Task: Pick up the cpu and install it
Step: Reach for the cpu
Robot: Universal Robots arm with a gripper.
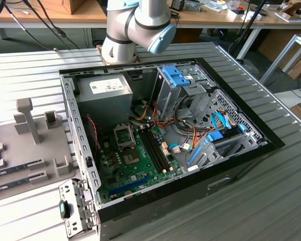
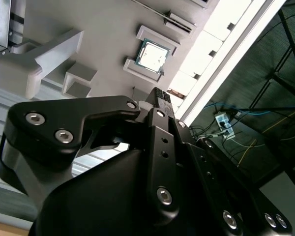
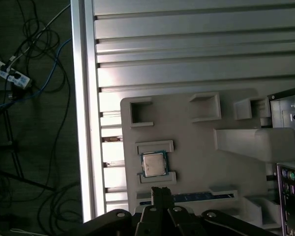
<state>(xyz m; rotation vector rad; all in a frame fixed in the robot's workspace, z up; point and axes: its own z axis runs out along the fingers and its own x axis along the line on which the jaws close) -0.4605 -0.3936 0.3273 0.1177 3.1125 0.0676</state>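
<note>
Hand (image 3: 160,191), pinched together and empty, hovers near the cpu (image 3: 153,163) lying flat in a tray (image 3: 196,132) pocket; light, stiff and likely fragile, it seems best gripped by opposite edges

The small square cpu (image 3: 153,163) has a silvery-grey metal top with a dull satin sheen and a thin green rim. The pale grey moulded holder tray (image 3: 196,142) is matt plastic. The ribbed silver tabletop (image 3: 187,49) is bare, smooth metal. The black gripper (image 2: 161,94) has a satin finish and bright metal screw heads. Its fingers (image 2: 163,101) appear to have ribbed, rubber-like pads. The open computer case (image 1: 72,115) is unpainted grey sheet metal inside and black outside, with glossy blue plastic clips (image 1: 174,78).
</note>
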